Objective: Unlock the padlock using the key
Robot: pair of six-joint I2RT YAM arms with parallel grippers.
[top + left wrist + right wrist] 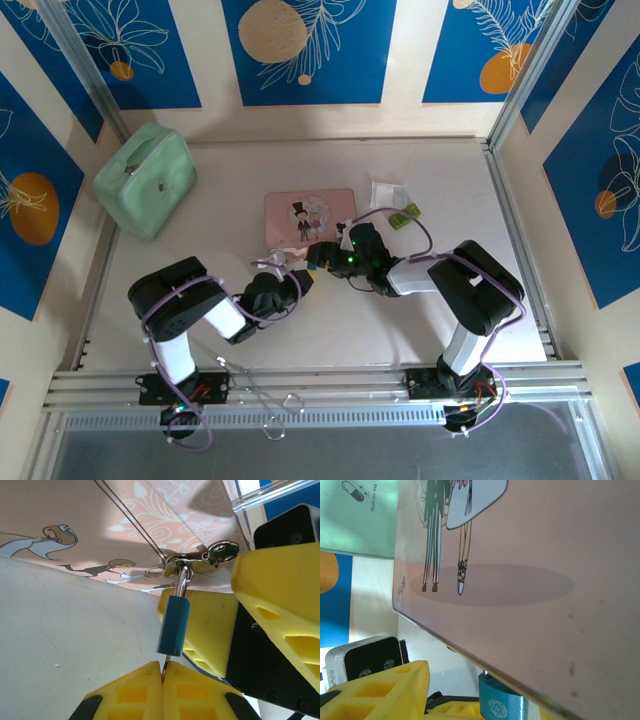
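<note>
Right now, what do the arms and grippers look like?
The left arm and right arm: black housings, white links, looped purple cables. The left gripper and right gripper: yellow fingers with moulded pockets, black mounts. Green light on the right wrist.

"Medicine bag" printed on green bag point(355, 530)

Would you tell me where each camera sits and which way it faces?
Top external: above and behind the arms, looking down on the table; left arm and right arm show.
Left wrist: on the left arm, facing the padlock at the box; left gripper shut on the key, right gripper's fingers beside.
Right wrist: on the right arm, skimming the box lid toward the green bag; a yellow finger low.
Shared: both wrist views show padlock and box.
</note>
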